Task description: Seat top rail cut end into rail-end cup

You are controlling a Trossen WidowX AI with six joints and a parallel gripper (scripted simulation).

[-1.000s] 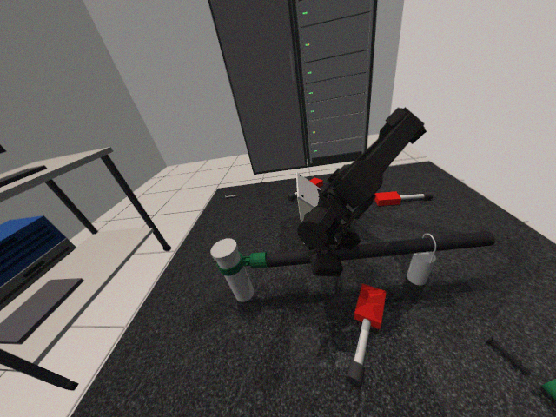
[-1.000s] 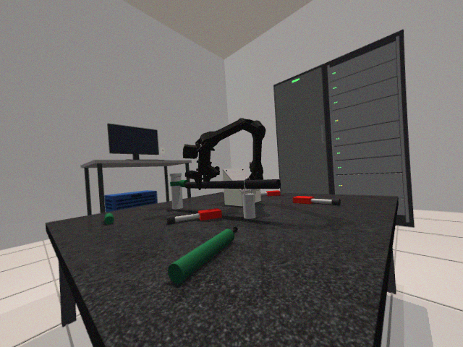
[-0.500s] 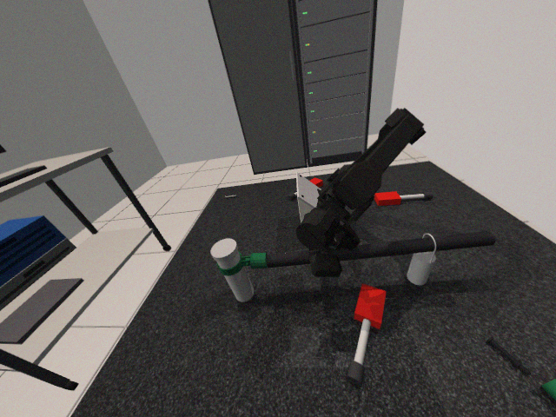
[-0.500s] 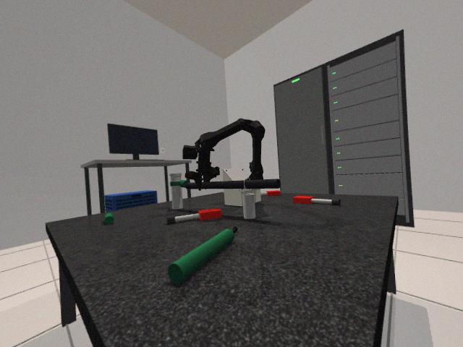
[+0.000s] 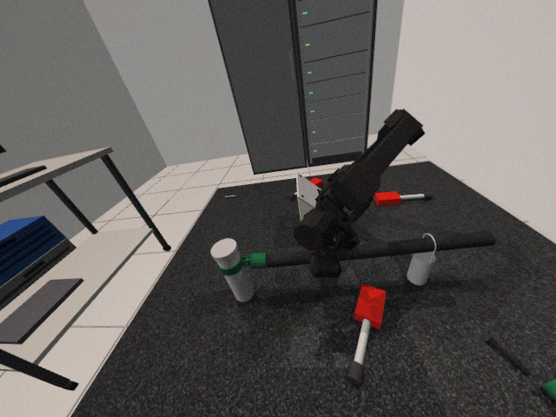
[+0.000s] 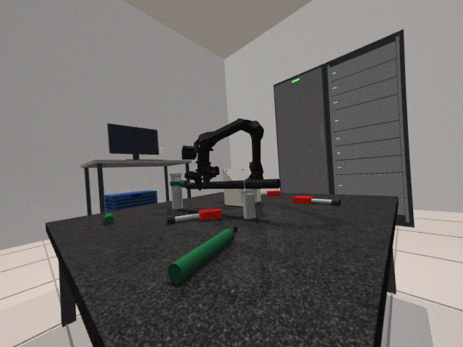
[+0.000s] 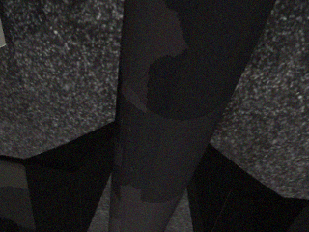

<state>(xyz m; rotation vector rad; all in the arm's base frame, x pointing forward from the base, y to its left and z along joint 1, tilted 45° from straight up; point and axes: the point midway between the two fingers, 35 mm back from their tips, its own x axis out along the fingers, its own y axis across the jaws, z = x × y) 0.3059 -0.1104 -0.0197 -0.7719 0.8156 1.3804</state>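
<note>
The dark fence top rail [image 5: 381, 249] [image 6: 224, 183] [image 7: 164, 155] runs nearly level through the wire loop [image 5: 433, 252] above the short white post [image 5: 419, 269] [image 6: 249, 207]. Its left end is at the mouth of the green rail-end cup [image 5: 258, 260] [image 6: 182, 183]; how deep it sits inside is hidden. The cup hangs on the green brace band [image 5: 229, 269] [image 6: 173, 183], high around the big white post [image 5: 241, 287] [image 6: 176, 198], just below its cap [image 5: 224, 248]. My gripper [image 5: 328, 257] [image 6: 200, 183] [image 7: 154, 133] is shut on the rail, nearer the cup than the loop.
A red block with a white handle [image 5: 369, 305] [image 6: 210, 214] lies in front of the rail. Another [image 5: 387, 198] [image 6: 302, 199] lies behind. A white angled panel [image 5: 307, 190] [image 6: 234, 186] stands behind the gripper. A green cylinder [image 6: 202, 255] lies toward the table's front.
</note>
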